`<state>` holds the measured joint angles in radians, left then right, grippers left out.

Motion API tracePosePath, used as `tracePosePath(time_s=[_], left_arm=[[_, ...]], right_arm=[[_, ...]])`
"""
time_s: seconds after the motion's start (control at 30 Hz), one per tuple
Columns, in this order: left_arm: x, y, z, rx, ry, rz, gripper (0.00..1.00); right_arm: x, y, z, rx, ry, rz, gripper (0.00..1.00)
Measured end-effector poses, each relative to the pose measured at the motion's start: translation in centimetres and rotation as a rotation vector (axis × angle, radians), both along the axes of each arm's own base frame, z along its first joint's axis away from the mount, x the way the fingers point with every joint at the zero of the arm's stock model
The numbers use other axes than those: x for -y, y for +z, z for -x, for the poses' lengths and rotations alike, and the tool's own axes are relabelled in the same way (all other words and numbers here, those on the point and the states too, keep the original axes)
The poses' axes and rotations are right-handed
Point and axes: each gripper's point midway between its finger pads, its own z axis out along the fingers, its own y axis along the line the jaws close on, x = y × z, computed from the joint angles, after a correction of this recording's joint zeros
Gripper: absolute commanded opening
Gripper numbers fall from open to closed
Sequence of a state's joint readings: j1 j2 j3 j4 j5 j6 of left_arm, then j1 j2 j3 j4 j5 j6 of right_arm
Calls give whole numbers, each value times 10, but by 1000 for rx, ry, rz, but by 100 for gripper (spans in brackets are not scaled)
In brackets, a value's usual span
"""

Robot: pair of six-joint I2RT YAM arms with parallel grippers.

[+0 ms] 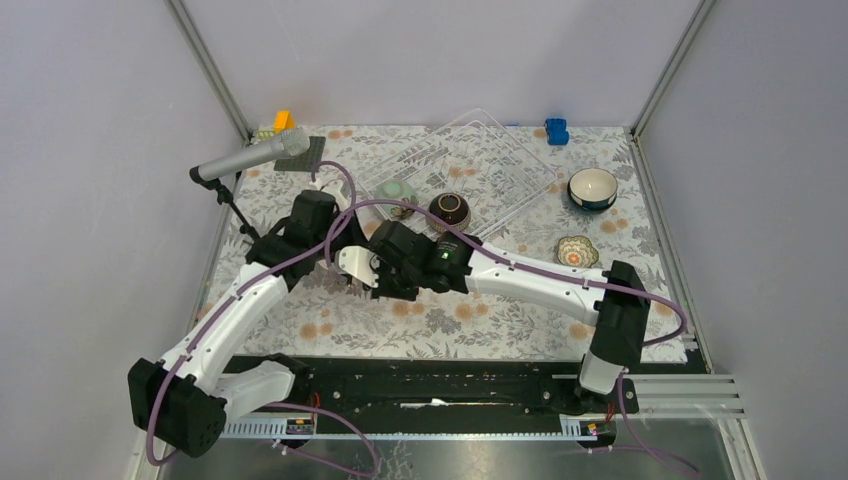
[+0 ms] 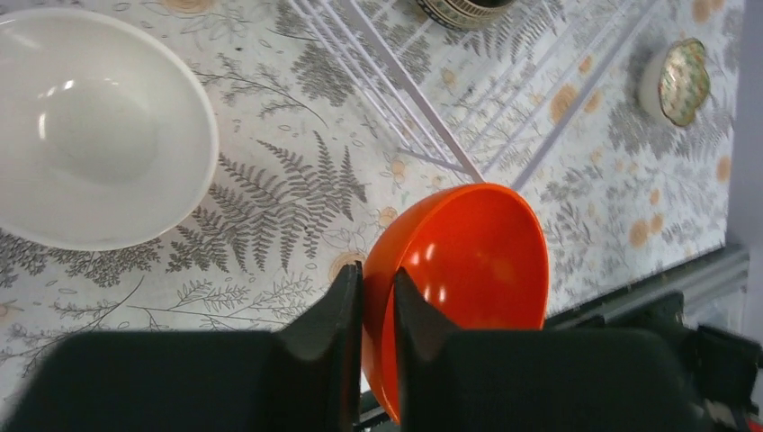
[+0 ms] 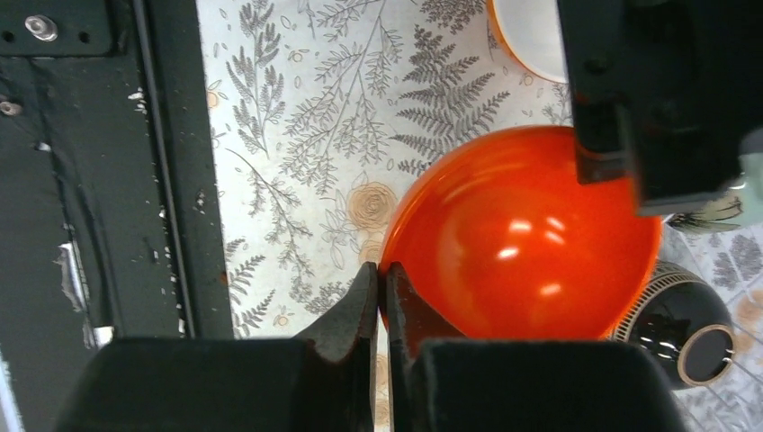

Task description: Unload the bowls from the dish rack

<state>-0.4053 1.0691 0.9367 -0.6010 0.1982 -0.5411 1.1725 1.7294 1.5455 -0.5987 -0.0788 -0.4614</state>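
Left wrist view: your left claw (image 2: 378, 277) is nearly closed, pinching the rim of the orange bowl (image 2: 468, 261), which is held tilted, with the white bowl (image 2: 90, 126) at its 10 o'clock. Right wrist view gives you what that one hides: your right claw (image 3: 382, 274) is all but shut on the same rim at the bowl's 9 o'clock, the left claw gripping at 1 o'clock. Only the top view shows the dish rack (image 1: 490, 160) whole, at 1 o'clock from the meeting claws, green bowl (image 1: 397, 188) and dark bowl (image 1: 450, 209) at its near edge; the orange bowl is hidden there.
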Motion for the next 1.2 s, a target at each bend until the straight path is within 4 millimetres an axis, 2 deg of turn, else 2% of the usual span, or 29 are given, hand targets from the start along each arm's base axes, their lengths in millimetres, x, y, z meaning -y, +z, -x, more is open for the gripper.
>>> tracePosePath(time_s=[0.03, 0.1, 0.13, 0.2, 0.27, 0.37, 0.53, 0.77, 0.97, 1.07, 1.2], left_arm=[[-1, -2, 0, 2, 2, -15, 0], [-6, -8, 1, 7, 0, -75, 0], [-9, -12, 3, -1, 7, -98, 0], [-10, -17, 5, -19, 21, -116, 0], [-10, -16, 3, -9, 38, -124, 0], [-14, -14, -3, 11, 78, -136, 0], [-27, -12, -7, 43, 163, -152, 0], [-48, -23, -12, 38, 330, -183, 0], [-70, -33, -17, 30, 537, -192, 0], [-82, -37, -20, 35, 638, -194, 0], [-103, -42, -22, 47, 778, -207, 0]], right_arm=[[0, -1, -1, 6, -1, 7, 12], [0, 1, -3, 18, 0, 13, 45], [1, 3, -5, 32, -5, 18, 53], [-4, 10, -9, 51, -10, -8, 62], [-9, 13, -11, 66, -8, -27, 75], [-9, 9, -16, 102, -24, -46, 89], [13, 4, -19, 177, -66, -97, 97], [35, 40, -36, 331, -206, -296, 100], [48, 57, -68, 388, -385, -371, 100], [63, 57, -86, 409, -497, -389, 100], [86, 43, -103, 401, -621, -393, 100]])
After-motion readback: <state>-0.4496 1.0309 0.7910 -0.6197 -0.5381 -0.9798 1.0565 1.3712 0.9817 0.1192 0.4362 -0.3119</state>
